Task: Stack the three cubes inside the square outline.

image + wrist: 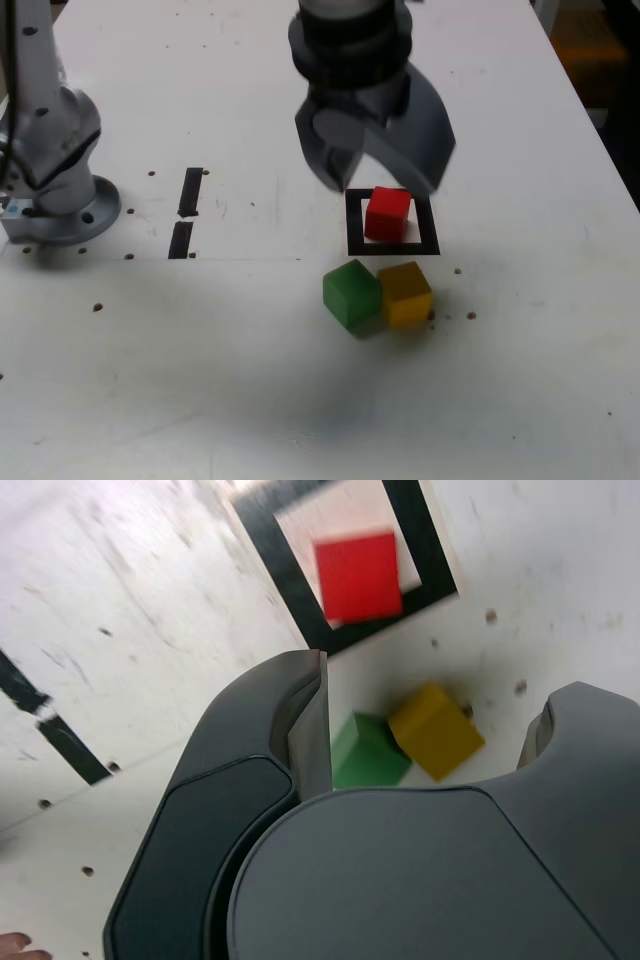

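Pincer [378, 170] hangs above the table [250, 400] with its jaws spread apart and nothing between them; it sits just behind the square outline [392, 247] in the exterior view. Jaws face down — a stance that suits coming down on a cube from above.

Red cube [387, 213] stands inside the outline, on the white patch and close to its near edge, apart from the other 2. It looks like the base of the stack, so 1 of 3 is in place.

Green cube [351, 293] and yellow cube [405, 293] lie outside the outline, just in front of it, side by side and touching. In the wrist view both appear between the spread jaws — the likely next pick is 1 of these, though which cannot be told.

Outline holds only the red cube.
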{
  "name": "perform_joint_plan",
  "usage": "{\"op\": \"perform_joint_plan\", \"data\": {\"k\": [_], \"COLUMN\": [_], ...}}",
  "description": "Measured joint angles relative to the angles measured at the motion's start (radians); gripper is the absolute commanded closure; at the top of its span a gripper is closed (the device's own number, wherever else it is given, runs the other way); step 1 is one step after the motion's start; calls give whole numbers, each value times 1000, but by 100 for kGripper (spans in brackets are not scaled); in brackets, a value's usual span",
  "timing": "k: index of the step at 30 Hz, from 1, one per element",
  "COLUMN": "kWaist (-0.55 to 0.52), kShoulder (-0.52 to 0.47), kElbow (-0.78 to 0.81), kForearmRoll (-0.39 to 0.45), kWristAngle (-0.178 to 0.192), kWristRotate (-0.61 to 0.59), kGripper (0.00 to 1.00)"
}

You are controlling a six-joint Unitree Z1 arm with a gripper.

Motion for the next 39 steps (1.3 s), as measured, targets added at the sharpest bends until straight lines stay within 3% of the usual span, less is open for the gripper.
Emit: {"op": "perform_joint_plan", "data": {"k": [18, 32, 39], "kWaist": [-53, -92, -94], "kShoulder": [100, 112, 103], "kElbow": [-1, 42, 72], "kForearmRoll": [-89, -97, -183], "kWristAngle": [-22, 11, -2], "kWristRotate": [2, 175, 160], "kGripper": [20, 20, 20]}}
